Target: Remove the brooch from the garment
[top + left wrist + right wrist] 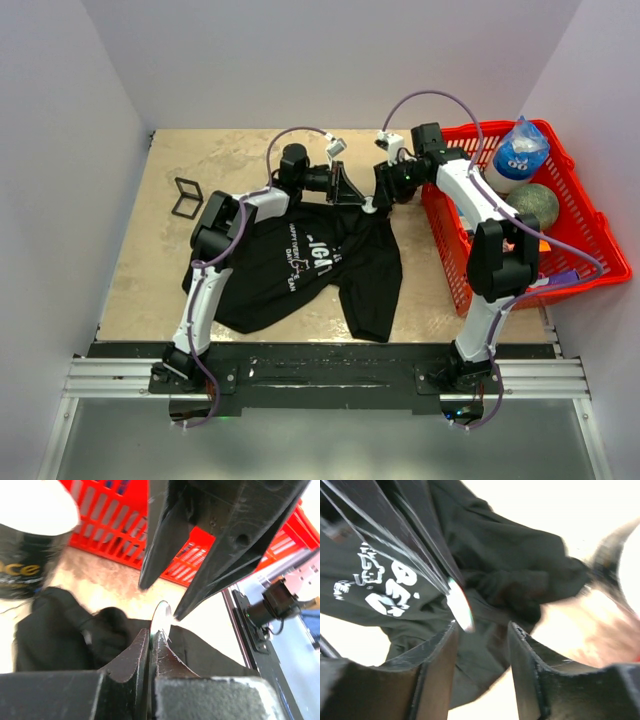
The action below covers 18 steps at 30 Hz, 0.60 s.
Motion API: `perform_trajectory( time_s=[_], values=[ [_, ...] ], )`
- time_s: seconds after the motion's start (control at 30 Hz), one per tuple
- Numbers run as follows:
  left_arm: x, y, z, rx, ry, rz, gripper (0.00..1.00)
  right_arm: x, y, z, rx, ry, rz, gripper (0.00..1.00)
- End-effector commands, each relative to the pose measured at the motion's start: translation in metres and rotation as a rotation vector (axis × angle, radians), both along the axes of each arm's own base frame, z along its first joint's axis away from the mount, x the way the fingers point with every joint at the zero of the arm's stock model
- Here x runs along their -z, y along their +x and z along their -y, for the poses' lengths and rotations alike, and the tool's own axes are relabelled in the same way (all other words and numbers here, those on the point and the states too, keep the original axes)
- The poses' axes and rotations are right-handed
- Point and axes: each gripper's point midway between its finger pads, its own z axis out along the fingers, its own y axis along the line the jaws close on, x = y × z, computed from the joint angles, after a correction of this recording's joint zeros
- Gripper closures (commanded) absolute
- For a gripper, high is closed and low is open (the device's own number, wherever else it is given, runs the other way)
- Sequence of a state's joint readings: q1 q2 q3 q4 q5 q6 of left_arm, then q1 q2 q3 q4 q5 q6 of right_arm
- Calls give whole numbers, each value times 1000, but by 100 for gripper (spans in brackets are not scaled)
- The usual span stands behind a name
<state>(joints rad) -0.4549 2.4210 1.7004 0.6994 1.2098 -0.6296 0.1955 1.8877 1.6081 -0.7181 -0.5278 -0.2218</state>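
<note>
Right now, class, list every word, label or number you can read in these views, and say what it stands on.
"ce", gold, the word's start cut off: on the dark container.
White print on the garment: blurred, unreadable.
Blue label on the bottle: too small to read.

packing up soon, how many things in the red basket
2 clearly: a bottle at its far end, an olive ball just nearer. The right arm covers part of the basket, so more may hide.
</note>
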Motion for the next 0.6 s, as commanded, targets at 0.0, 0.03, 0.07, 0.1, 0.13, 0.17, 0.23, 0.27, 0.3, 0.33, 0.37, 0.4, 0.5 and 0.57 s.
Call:
perform_trajectory(
  time_s=[0.0,0.03,0.07,0.1,0.13,0.17,0.23,0.27,0.3,0.33,0.37,0.4,0.5,0.57],
  values=[
    [-69,23,-20,-122,-36,114,100,-49,7,30,73,-64,130,49],
    [-69,31,-24,-170,-21,100,100,-52,4,30,65,-67,130,49],
    [-75,31,-30,-195,-9,109,100,-61,4,29,62,-59,148,49],
    [-72,30,-34,-210,18,78,100,-68,2,25,43,-30,150,49],
    [-71,34,-40,-249,41,69,100,-76,1,18,18,3,162,48],
    [-77,34,-44,-266,58,105,100,-85,2,12,-3,35,177,47],
    [-67,31,-52,-302,138,58,100,-90,-2,-2,-48,110,156,46],
    [-74,27,-55,-313,154,99,100,-88,-4,-8,-63,138,138,45],
    [-67,22,-60,-328,195,72,100,-83,-2,-14,-78,168,113,45],
    [-75,25,-66,-396,232,102,100,-84,-6,-22,-105,204,99,43],
    [-69,25,-71,-412,286,183,100,-85,-7,-31,-133,225,96,43],
    [-53,17,-79,-422,384,191,100,-81,-6,-37,-152,237,89,41],
    [-50,7,-88,-436,487,340,100,-82,-7,-56,-215,248,100,36],
    [-40,20,-104,-534,592,378,100,-80,-5,-63,-223,255,98,36]
  ],
)
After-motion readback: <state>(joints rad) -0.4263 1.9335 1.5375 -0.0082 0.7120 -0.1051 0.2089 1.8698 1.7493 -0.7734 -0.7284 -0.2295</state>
